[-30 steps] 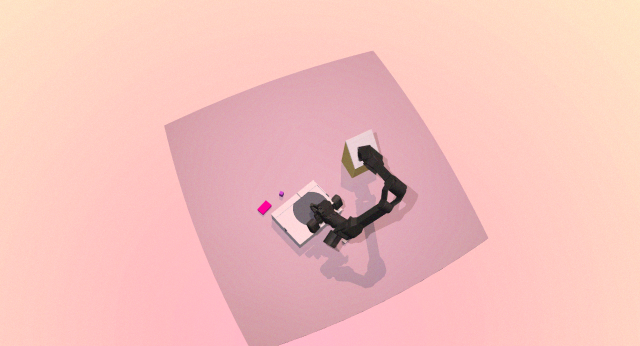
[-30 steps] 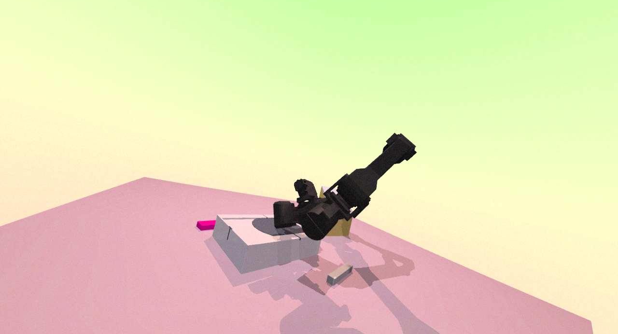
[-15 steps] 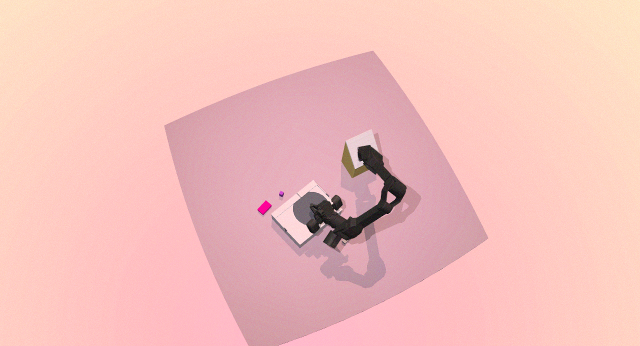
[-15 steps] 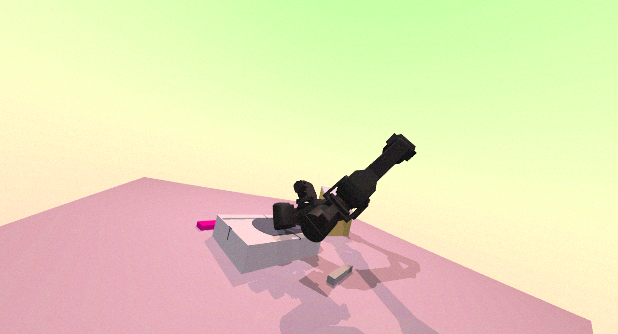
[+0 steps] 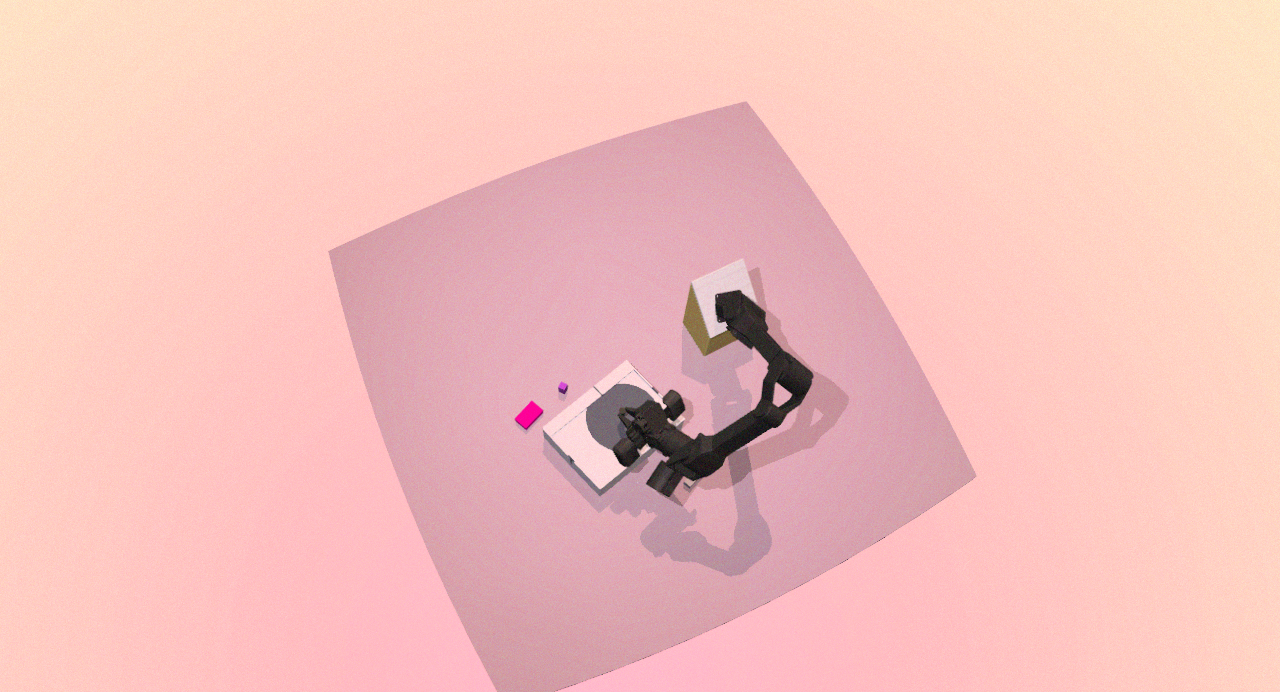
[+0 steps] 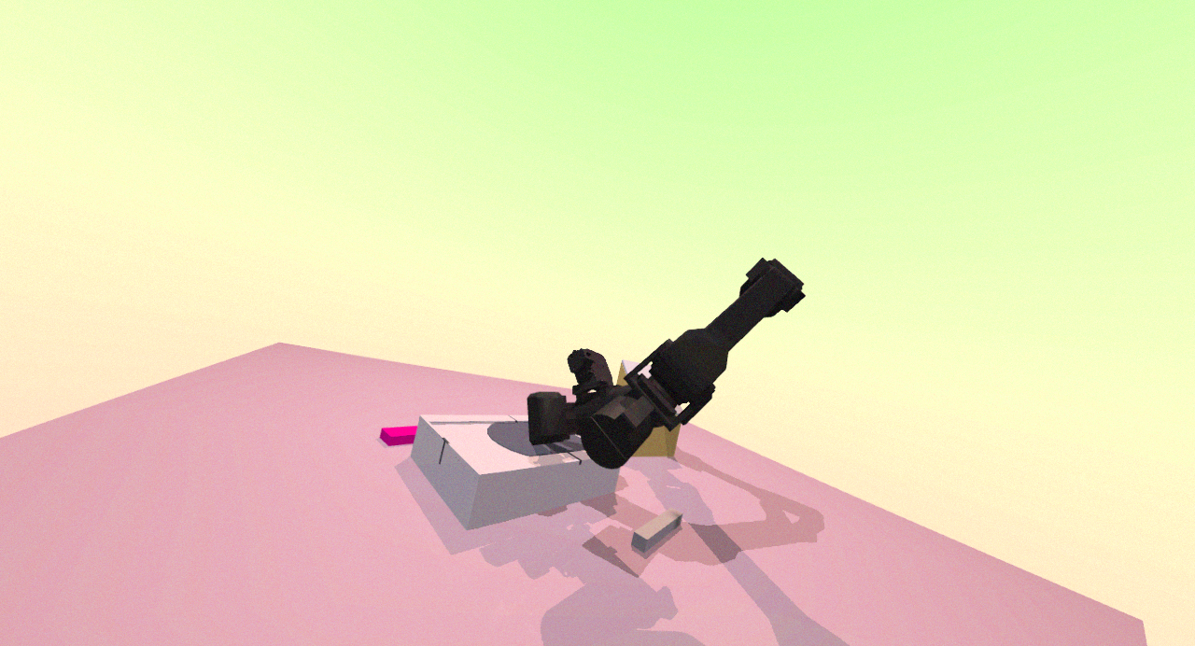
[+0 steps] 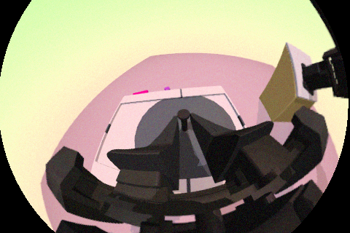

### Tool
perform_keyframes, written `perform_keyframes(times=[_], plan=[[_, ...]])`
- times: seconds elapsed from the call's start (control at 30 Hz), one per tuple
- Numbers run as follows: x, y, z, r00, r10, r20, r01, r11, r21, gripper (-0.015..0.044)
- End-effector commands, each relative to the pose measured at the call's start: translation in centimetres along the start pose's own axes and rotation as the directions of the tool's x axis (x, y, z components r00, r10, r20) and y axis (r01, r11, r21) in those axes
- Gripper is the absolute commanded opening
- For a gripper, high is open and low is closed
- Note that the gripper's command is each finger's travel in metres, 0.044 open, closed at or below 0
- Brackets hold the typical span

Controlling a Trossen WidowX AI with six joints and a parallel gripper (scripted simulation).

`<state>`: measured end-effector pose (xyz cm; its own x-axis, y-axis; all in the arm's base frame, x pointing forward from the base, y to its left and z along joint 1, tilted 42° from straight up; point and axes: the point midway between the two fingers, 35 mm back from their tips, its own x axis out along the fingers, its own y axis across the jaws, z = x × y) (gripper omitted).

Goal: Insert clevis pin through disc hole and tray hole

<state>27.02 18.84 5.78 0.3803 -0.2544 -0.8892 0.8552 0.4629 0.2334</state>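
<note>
The clevis pin (image 7: pixel 184 114) is at the middle of the disc (image 5: pixel 599 410) (image 6: pixel 506 438) (image 7: pixel 153 120), upright with its round head on top. In the wrist view, a short length of shank shows below the head, so the head sits above the disc rather than down on it. How far the shank reaches into the disc's hole or the tray's pin hole, I cannot tell.

The gripper (image 5: pixel 629 417) (image 6: pixel 564 429) (image 7: pixel 184 118) is open only a little, its fingertips on either side of the pin with a narrow gap between them. Whether either tip touches the shank is too fine to make out.

The disc lies inside the rimmed tray (image 5: pixel 572 446) (image 6: pixel 526 496) (image 7: pixel 204 90) and looks flat, though the gripper covers part of it. The black arm (image 5: pixel 738 437) (image 6: pixel 689 362) reaches over the tray from a wedge-shaped block (image 5: pixel 696 319) (image 6: pixel 660 442) (image 7: pixel 281 95) with a pale top and olive sides.

In the wrist view, a magenta block (image 5: pixel 529 415) (image 6: pixel 399 435) (image 7: pixel 141 92) and a small purple cube (image 5: pixel 563 388) (image 7: pixel 167 88) lie beyond the tray's far side, the block left of the cube. In the exterior view, a grey bar (image 5: pixel 689 485) (image 6: pixel 655 531) lies on the pink table (image 5: pixel 501 240) (image 6: pixel 208 492) (image 7: pixel 204 69), near and to the right of the tray.
</note>
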Motion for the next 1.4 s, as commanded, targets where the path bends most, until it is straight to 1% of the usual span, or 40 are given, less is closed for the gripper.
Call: perform_keyframes(times=[0.0, 0.13, 0.27, 0.47, 0.57, 0.73, 0.77, 0.83, 1.37], plan=[[0.0, 0.0, 0.0, 1.0, 0.0, 0.0, 0.0, 1.0, 0.0, 0.016], [-0.1, 0.0, 0.2, 1.0, 0.0, 0.0, 0.0, 1.0, 0.001, 0.016], [-0.8, 0.0, 1.6, 1.0, 0.0, 0.002, 0.0, 1.0, 0.007, 0.016], [-0.8, 0.0, 1.6, 1.0, 0.0, 0.002, 0.0, 1.0, 0.007, 0.016], [-2.3, 0.2, 1.4, 1.0, 0.002, 0.001, -0.002, 1.0, 0.014, 0.0239], [-9.0, -0.1, 1.6, 1.0, 0.004, -0.001, -0.004, 1.0, 0.015, 0.037], [-9.8, -0.3, 1.7, 1.0, 0.004, -0.001, -0.004, 1.0, 0.015, 0.0396], [-10.1, -0.3, 1.7, 1.0, 0.004, -0.001, -0.004, 1.0, 0.015, 0.044], [-10.1, -0.3, 1.7, 1.0, 0.004, -0.001, -0.004, 1.0, 0.015, 0.044]])
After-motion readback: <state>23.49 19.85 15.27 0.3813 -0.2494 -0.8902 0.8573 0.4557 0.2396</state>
